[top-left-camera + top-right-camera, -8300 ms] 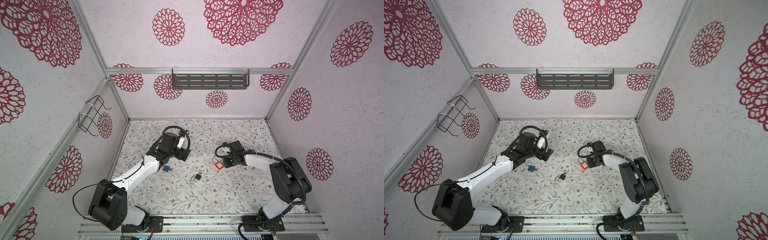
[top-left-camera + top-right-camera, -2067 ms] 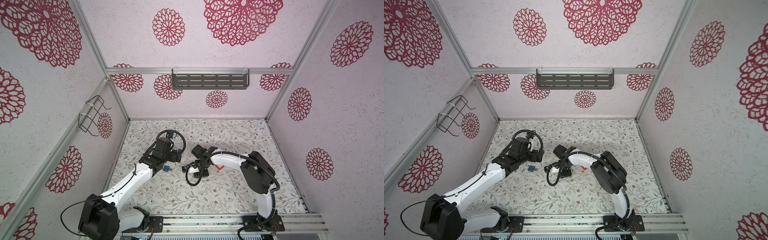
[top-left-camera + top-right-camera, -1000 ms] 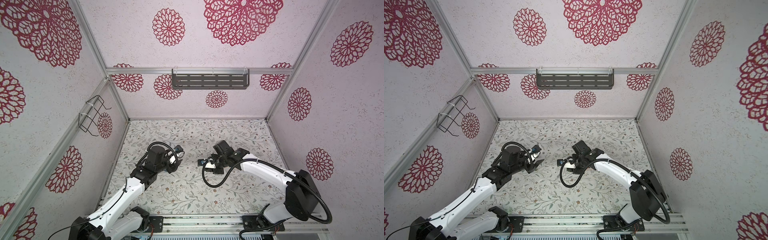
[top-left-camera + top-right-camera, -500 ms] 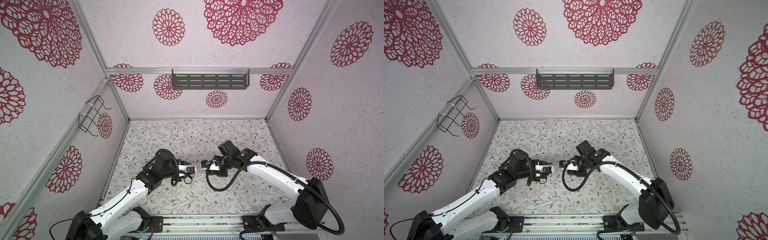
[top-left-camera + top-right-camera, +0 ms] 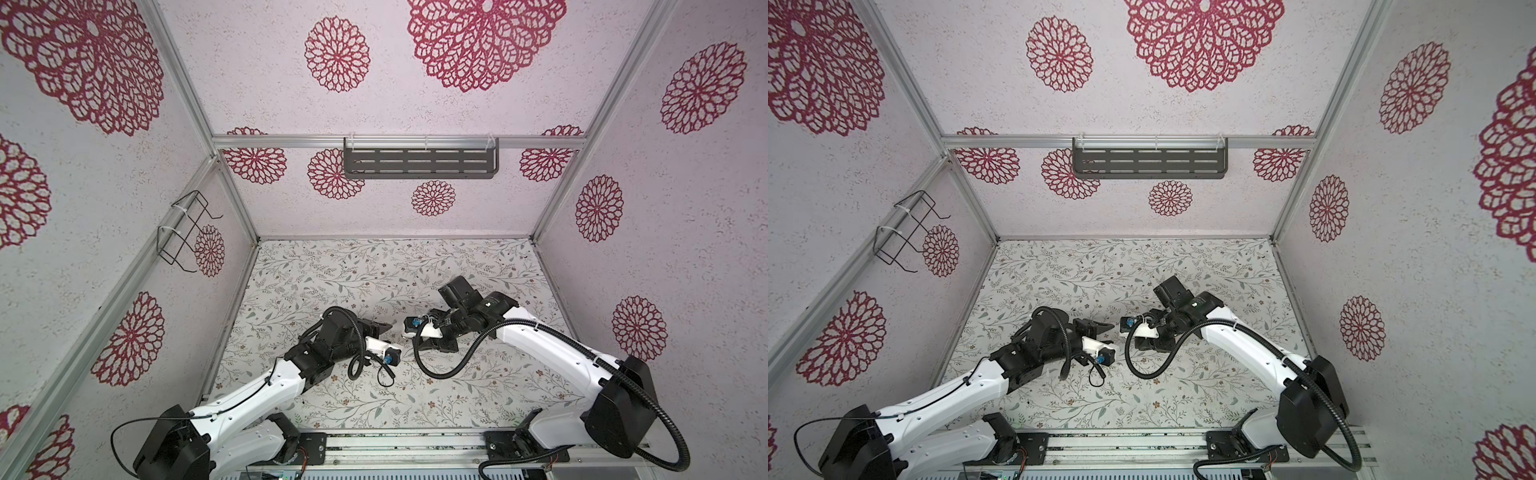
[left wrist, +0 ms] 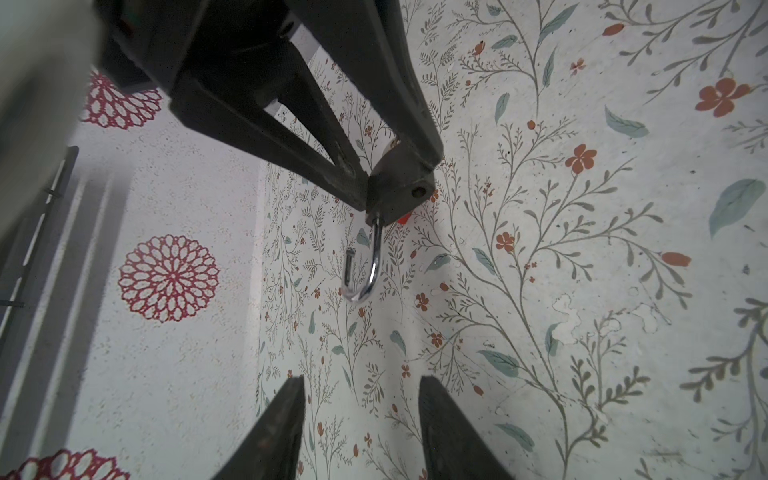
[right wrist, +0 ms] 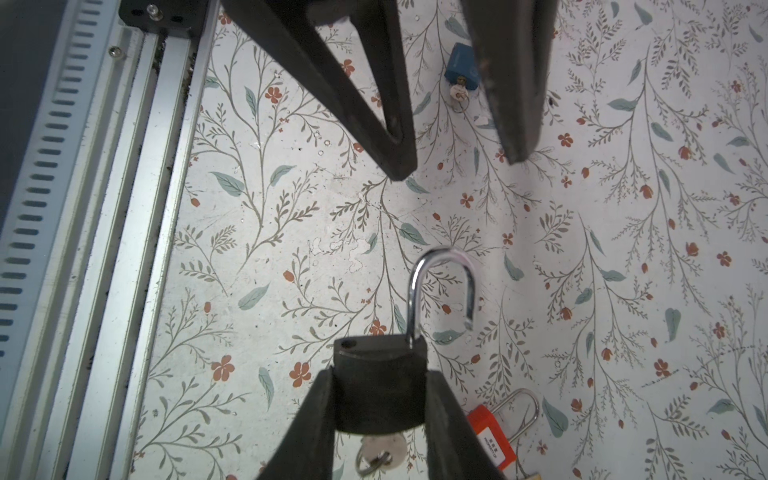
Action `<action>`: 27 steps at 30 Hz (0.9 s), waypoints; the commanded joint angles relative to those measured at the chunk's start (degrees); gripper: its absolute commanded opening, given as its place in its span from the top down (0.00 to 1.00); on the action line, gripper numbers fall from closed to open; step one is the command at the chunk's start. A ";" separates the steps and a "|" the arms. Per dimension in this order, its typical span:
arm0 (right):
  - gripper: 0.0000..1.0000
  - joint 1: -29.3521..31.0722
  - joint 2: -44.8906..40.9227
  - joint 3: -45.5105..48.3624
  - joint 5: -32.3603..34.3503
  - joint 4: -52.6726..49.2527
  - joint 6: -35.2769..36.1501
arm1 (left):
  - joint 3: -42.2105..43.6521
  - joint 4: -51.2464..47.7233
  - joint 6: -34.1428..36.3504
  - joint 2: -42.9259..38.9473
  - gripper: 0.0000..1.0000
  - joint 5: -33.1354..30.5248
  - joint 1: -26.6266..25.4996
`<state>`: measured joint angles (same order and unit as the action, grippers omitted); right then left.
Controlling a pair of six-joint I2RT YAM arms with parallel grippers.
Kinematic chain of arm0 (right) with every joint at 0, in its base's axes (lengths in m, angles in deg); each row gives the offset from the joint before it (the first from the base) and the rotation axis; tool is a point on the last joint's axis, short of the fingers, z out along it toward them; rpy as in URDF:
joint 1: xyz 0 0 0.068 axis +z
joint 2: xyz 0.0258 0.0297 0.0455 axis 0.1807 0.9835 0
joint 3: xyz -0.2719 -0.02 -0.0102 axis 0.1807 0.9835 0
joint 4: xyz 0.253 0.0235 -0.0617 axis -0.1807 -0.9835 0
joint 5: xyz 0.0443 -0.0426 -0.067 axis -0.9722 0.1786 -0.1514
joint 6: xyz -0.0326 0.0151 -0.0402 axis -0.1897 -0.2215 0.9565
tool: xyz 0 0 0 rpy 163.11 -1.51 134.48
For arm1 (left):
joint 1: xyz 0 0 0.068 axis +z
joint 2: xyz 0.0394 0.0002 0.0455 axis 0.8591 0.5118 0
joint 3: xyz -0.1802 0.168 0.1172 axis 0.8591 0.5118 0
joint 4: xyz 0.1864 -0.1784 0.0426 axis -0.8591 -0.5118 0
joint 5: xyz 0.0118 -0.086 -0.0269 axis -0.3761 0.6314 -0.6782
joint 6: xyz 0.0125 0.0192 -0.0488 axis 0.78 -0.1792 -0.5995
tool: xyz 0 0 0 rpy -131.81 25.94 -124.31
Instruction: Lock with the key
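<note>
My right gripper (image 7: 380, 374) is shut on the body of a black padlock (image 7: 380, 395), held above the floral table (image 7: 291, 249). Its silver shackle (image 7: 440, 286) stands swung open, one leg out of the body. A silver key (image 7: 380, 451) with a ring sticks out of the padlock's other end, between my fingers. My left gripper (image 7: 459, 160) faces the shackle from a short way off, open and empty. In the left wrist view its open gripper (image 6: 361, 380) points at the shackle (image 6: 370, 266) and padlock (image 6: 399, 187). In both top views the left gripper (image 5: 380, 328) and right gripper (image 5: 417, 341) meet mid-table.
A blue padlock (image 7: 459, 68) with a key lies on the table behind my left fingers. An orange padlock (image 7: 492, 436) lies below my right gripper. The metal rail (image 7: 124, 208) runs along the table's front edge. A grey shelf (image 5: 419, 162) and a wire basket (image 5: 187, 232) hang on the walls.
My left gripper has swung right and toward the front, turning to face the right gripper. The right gripper, empty before, has picked the black padlock up off the table.
</note>
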<state>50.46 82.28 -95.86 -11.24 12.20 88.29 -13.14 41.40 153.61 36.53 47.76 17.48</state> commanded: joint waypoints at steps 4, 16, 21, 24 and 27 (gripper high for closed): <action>0.76 -0.33 0.07 -2.68 -3.56 -1.66 -1.28 | -0.02 4.09 2.57 1.22 0.56 -0.76 -1.74; 0.77 -0.33 2.01 -5.09 -4.89 -3.88 -2.47 | -2.33 1.92 1.47 2.98 0.69 2.07 -2.91; 0.77 -0.33 2.46 -5.36 -5.44 -4.58 -2.77 | -2.59 3.02 0.38 3.72 0.72 2.59 -3.07; 0.77 -0.37 2.63 -5.70 -5.53 -4.92 -2.88 | -3.18 2.72 0.03 4.29 0.76 2.86 -3.17; 0.77 -0.33 2.81 -5.90 -5.53 -5.07 -2.78 | -3.88 1.89 -0.32 4.98 0.79 2.89 -3.18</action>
<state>50.40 85.10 -99.67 -14.21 8.49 86.30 -14.86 43.26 153.92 40.91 49.49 14.86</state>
